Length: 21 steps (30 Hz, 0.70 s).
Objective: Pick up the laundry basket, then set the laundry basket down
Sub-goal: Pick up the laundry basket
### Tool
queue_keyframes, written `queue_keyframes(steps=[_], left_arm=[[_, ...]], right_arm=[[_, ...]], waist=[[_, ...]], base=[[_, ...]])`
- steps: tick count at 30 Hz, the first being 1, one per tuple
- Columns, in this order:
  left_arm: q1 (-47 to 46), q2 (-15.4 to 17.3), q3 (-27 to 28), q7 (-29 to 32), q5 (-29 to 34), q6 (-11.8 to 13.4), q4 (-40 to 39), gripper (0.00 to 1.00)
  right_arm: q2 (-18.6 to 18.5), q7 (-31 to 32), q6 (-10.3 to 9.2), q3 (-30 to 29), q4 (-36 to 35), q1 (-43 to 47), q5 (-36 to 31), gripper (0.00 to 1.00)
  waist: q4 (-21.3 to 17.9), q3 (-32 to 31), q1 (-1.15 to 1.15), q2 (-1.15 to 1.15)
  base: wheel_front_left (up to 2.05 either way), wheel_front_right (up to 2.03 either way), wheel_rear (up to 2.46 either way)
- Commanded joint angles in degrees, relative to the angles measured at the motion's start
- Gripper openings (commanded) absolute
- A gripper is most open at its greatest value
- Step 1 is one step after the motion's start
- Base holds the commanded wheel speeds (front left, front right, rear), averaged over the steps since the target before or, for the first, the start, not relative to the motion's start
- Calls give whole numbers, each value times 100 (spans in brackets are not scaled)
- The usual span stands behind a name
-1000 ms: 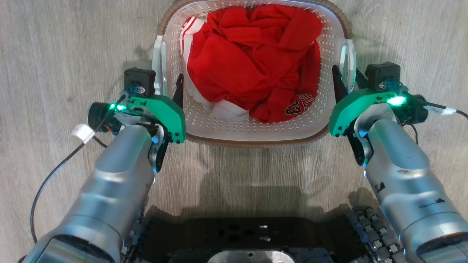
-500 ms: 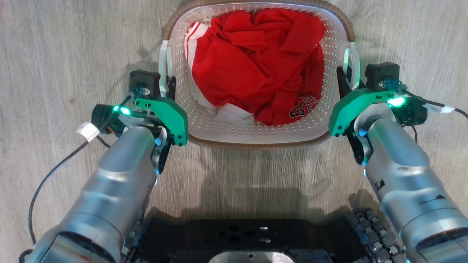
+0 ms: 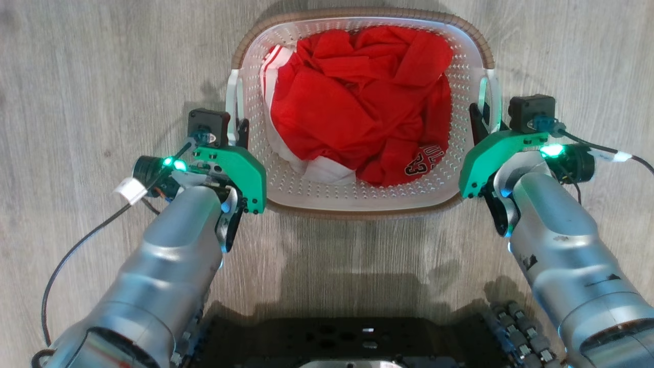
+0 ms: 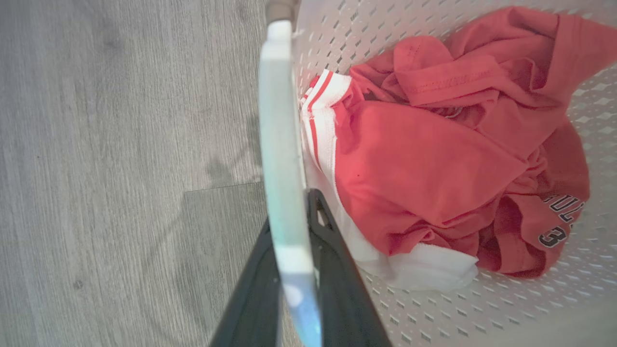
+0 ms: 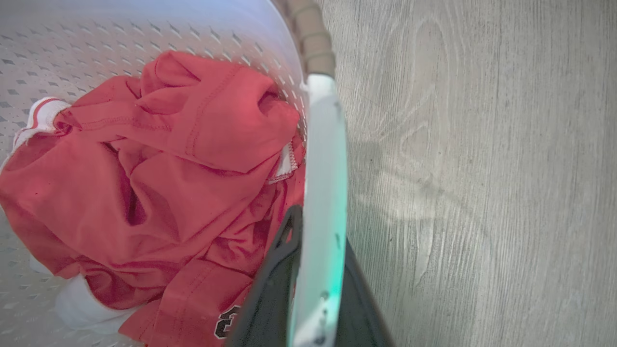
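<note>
Holds the laundry basket [image 3: 317, 191] by both white side handles: fingers of the left gripper [image 3: 237, 128] pinched narrow on the left handle [image 4: 282, 144], fingers of the right gripper [image 3: 485, 117] likewise on the right handle [image 5: 323, 159]. Has it straight ahead between the arms, over the grey wooden floor [image 3: 76, 76], crumpled red clothes [image 3: 352, 112] inside; cannot tell whether resting or lifted.

A crumpled red garment [image 3: 352, 102] lies heaped between the left pincer [image 3: 236, 129] and the right pincer [image 3: 488, 122]. Its white striped band [image 3: 271, 59] sits ahead of the left pincer's tips, and a white hem [image 3: 329, 171] lies just inward of that pincer. Black lettering [image 3: 421, 158] shows inward of the right pincer, near it. Grey wood-grain floor [image 3: 76, 76] spreads outward of both pincers, with a soft shadow [image 3: 207, 94] just ahead of the left one
</note>
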Motion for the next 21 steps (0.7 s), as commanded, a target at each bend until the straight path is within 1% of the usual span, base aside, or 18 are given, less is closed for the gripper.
queue_keyframes(steps=[1,11,19,21], left_arm=[[168,131,-26,-56,-64,29,-6,0],[363,131,-358,-56,-429,53,140,0],[693,131,-668,-6,-814,66,358,0],[797,131,-762,61,-909,105,398,0]], right_arm=[[100,-62,9,201,-35,326,52,0],[100,-62,9,415,163,457,275,0],[100,-62,9,834,426,691,683,0],[100,-62,9,975,556,765,807,0]], waist=[[-9,-83,0,0],[-34,-553,0,0],[-101,-1164,0,0],[-120,-1356,0,0]], base=[[0,0,0],[0,0,0],[0,0,0],[0,0,0]])
